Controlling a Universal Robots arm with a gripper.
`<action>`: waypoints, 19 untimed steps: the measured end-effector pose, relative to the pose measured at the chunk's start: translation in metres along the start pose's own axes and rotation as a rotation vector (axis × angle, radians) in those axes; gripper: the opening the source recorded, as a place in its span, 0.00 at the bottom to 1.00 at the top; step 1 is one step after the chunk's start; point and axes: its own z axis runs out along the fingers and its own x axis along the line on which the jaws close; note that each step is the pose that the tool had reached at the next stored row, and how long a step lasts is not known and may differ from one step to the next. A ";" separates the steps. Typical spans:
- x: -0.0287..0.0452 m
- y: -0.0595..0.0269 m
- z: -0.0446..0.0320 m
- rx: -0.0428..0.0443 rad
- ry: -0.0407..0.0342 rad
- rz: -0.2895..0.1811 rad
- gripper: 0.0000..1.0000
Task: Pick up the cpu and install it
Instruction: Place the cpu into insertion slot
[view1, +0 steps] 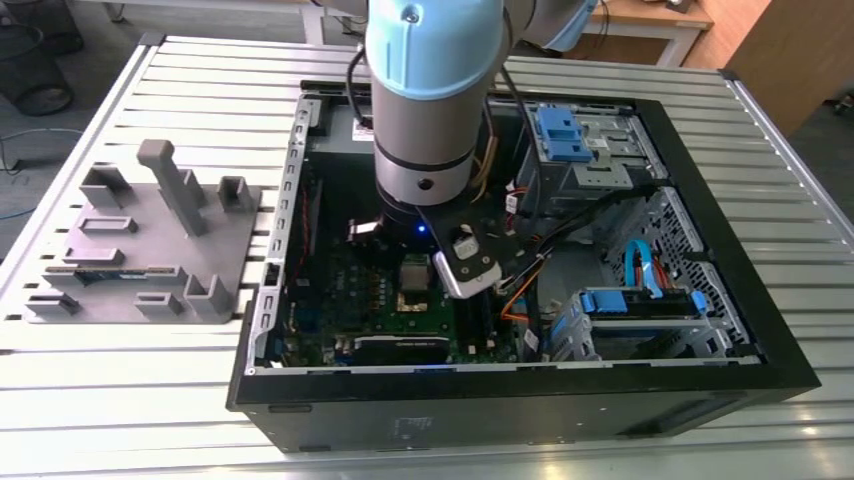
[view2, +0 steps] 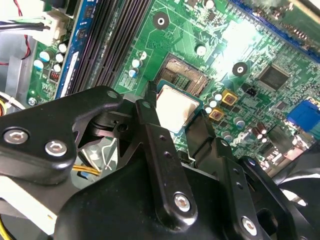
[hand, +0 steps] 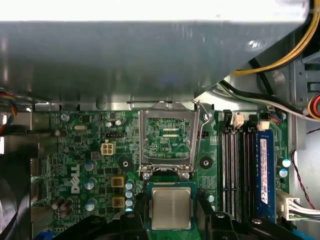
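The cpu (view2: 176, 107), a small square chip with a shiny silver top and a green rim, sits between my gripper's (view2: 175, 116) two black fingers (view2: 150, 117), which are shut on its sides. It hangs just over the green motherboard (view2: 260, 45), right beside the bare socket (view2: 183, 75) and partly overlapping its edge. In the first wrist view the cpu (hand: 171, 207) lies just short of the raised metal socket frame (hand: 167, 116). In the exterior view my arm (view1: 430, 110) reaches down into the open computer case (view1: 747, 330).
Black memory slots (hand: 235, 165) and a blue one run alongside the socket. Yellow and coloured cables (hand: 295, 45) hang near the case wall. Blue-tabbed drive bays (view1: 561, 135) fill the case's right side. A grey studded tray (view1: 147, 240) lies on the slatted table at the exterior view's left.
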 end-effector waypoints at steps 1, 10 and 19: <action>0.0000 -0.0006 0.0006 0.0006 0.0000 0.000 0.47; 0.0000 -0.0049 0.0054 0.0112 -0.0003 0.000 0.47; 0.0000 -0.0071 0.0093 0.0221 -0.0006 -0.001 0.47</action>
